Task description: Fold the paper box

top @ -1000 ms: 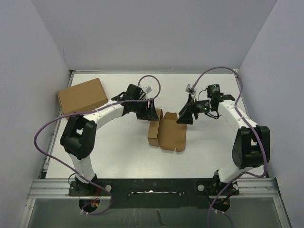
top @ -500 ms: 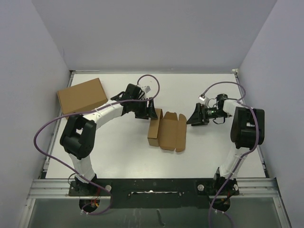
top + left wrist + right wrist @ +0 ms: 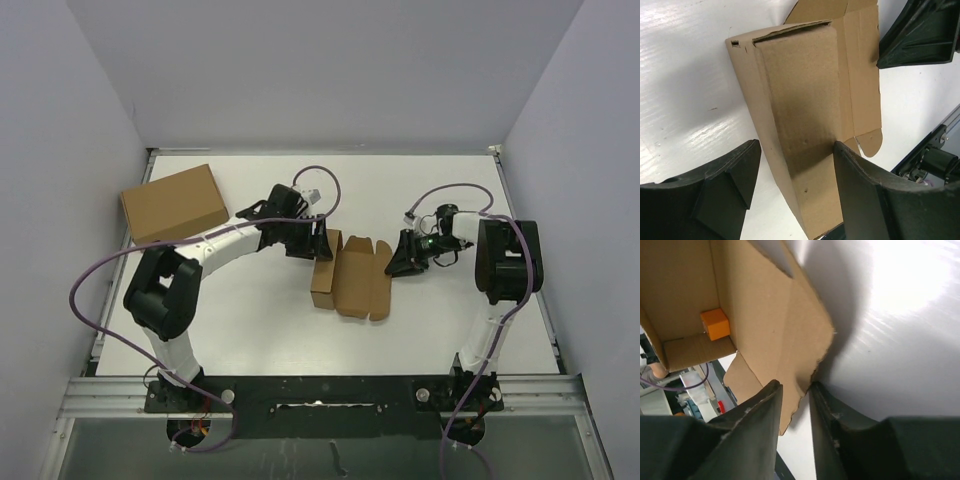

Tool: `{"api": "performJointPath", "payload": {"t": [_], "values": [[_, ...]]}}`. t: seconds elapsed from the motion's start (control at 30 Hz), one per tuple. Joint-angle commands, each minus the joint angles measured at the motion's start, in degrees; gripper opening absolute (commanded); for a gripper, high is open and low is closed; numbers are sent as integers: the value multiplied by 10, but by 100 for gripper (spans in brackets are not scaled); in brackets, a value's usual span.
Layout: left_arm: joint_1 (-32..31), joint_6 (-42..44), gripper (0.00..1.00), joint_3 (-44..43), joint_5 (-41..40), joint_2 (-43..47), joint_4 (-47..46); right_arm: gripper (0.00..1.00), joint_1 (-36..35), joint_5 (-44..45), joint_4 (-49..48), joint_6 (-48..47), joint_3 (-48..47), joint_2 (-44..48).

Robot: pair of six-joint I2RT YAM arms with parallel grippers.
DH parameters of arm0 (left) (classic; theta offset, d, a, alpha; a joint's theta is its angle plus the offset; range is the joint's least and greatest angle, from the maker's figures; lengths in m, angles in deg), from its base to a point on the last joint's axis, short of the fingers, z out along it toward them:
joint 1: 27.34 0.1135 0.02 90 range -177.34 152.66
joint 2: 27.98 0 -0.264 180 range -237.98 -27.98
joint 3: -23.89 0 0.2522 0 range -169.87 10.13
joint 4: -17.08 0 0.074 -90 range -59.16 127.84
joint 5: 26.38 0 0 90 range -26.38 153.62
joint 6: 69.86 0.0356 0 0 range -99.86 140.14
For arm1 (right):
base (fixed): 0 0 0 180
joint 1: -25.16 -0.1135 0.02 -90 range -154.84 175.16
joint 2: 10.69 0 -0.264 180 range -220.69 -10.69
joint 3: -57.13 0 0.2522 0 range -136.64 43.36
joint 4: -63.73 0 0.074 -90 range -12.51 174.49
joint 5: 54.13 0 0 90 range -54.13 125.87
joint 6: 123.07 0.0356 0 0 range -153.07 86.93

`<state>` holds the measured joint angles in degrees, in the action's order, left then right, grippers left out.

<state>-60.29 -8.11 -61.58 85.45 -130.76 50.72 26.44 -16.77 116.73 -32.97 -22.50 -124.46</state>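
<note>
On the white table (image 3: 250,330), a larger plain brown cardboard box (image 3: 173,200) sits at the far left. Well apart from it, your brown die-cut cardboard paper box (image 3: 350,278) lies half-folded between the two arms. Expect it to be light, stiff across its panels, and likely to slide or spring back at the creases, so take hold at a flap edge.

Your left gripper (image 3: 796,152) stands open astride the raised side wall and holds nothing. Your right gripper (image 3: 794,387) has its fingers close around the outer flap's edge, but I cannot tell whether they pinch it.

A tiny orange cube (image 3: 715,324) sits inside the box. You will find no legible writing or labels.
</note>
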Motion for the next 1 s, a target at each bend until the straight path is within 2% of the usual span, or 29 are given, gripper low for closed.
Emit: {"api": "performJointPath", "payload": {"t": [0.0, 0.13, 0.17, 0.43, 0.5, 0.63, 0.97], "values": [[-5, 4, 58, 5, -6, 49, -21, 21, -4, 23, -13, 19, -11, -12], [-6, 3, 58, 9, -7, 54, -21, 1, -7, 23, -12, 19, -22, -24], [-6, 3, 58, 11, -8, 57, -21, 0, -6, 24, -12, 18, -25, -25], [0, -10, 60, 35, -7, 91, -39, 0, -15, 61, 2, -23, -72, 37], [4, -15, 63, 48, -7, 109, -48, 0, -19, 76, 18, -43, -96, 45], [23, -19, 66, 79, -15, 152, -57, 0, -36, 101, 73, -90, -165, 42], [112, -21, 69, 187, -15, 308, -100, 0, -121, 243, 257, -246, -403, -12]]}}
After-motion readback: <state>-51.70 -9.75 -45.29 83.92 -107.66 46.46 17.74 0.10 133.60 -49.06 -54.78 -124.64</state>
